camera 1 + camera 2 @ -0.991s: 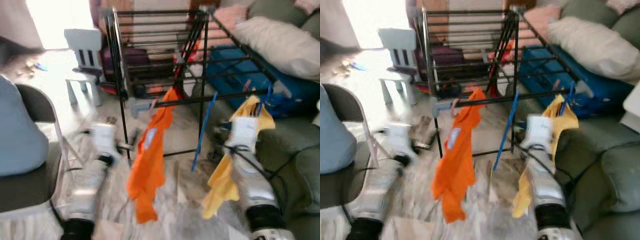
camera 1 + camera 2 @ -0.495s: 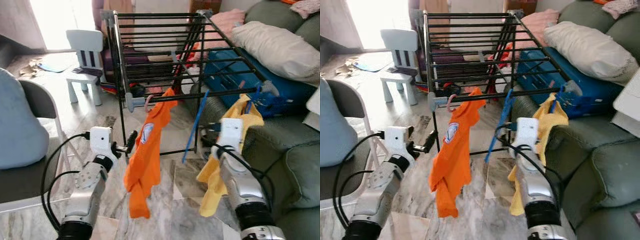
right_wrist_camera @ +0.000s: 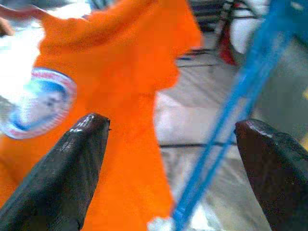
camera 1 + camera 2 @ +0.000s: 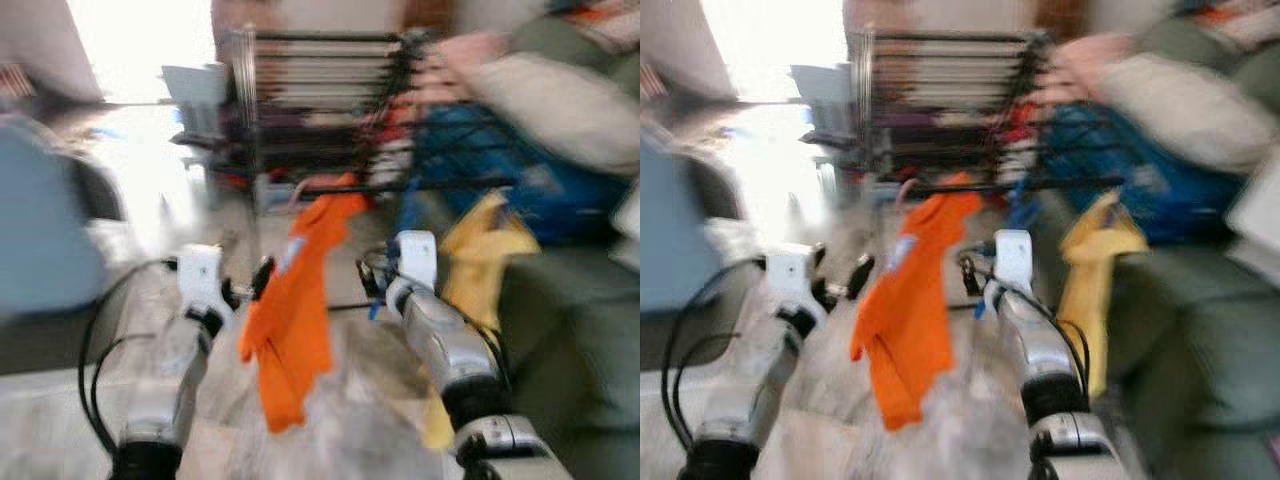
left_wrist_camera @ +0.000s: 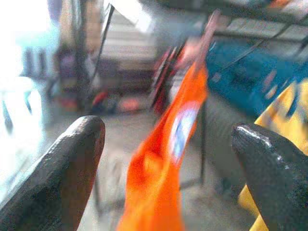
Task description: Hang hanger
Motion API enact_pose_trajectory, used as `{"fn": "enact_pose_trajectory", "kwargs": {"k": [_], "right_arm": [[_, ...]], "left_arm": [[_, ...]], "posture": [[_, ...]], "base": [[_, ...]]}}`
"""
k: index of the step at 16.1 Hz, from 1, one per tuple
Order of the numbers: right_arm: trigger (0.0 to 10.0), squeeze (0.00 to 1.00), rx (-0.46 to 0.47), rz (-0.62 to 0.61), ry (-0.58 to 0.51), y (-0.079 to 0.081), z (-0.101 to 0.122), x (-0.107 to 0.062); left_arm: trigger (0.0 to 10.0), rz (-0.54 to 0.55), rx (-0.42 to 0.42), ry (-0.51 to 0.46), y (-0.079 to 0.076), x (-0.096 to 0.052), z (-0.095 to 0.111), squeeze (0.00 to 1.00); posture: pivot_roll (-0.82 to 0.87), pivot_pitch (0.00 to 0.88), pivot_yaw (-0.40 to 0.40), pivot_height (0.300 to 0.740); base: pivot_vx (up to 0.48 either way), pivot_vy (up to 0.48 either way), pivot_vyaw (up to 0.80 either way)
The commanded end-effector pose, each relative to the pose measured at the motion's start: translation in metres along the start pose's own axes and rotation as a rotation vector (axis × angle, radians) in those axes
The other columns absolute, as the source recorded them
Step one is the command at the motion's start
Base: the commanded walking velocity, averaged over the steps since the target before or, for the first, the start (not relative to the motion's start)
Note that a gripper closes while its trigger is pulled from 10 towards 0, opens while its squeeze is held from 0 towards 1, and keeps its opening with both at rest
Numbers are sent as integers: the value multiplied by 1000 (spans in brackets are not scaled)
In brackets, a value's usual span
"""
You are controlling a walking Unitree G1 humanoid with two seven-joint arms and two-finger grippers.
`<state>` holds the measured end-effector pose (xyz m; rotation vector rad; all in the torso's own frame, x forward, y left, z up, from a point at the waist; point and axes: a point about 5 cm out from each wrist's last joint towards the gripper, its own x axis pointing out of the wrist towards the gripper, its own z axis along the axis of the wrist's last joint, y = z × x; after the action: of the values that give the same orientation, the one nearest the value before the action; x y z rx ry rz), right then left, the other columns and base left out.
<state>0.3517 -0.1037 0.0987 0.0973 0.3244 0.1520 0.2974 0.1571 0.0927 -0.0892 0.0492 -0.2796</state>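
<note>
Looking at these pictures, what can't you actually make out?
- Orange shirt: its hanger's hook on the drying rack, smeared by motion blur in the eye views.
- Yellow garment: lower part hidden behind the right arm.
- Blue strip in the right wrist view: cut off by the edge.

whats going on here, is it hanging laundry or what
Pretty much. An orange shirt and a yellow garment hang from the front bar of a black drying rack. Neither gripper holds anything: the left gripper is open just beside the orange shirt, and the right gripper is open between the two garments, near a blue hanger. The head views are blurred, so finer detail cannot be made out.
</note>
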Motion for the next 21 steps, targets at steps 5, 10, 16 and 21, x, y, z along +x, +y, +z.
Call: {"fn": "enact_pose_trajectory", "kwargs": {"k": [5,10,16,21], "right_arm": [[10000,0,4,-17,-14,-2,4,3],[10000,0,13,-82,-65,-10,5,-1],[10000,0,25,-184,-139,-40,1,-22],[10000,0,-39,-316,-168,-76,-9,-49]], "left_arm": [[10000,-41,-16,-12,-7,-2,3,0],[10000,-43,-14,5,-5,-3,1,0],[10000,18,27,57,3,-13,-8,0],[10000,-6,73,71,4,-26,-13,0]], "posture": [[-99,45,-55,740],[-102,52,-48,740],[-91,5,-10,740],[-81,0,31,740]], "base": [[238,0,0],[107,382,0],[0,169,-267],[0,0,0]]}}
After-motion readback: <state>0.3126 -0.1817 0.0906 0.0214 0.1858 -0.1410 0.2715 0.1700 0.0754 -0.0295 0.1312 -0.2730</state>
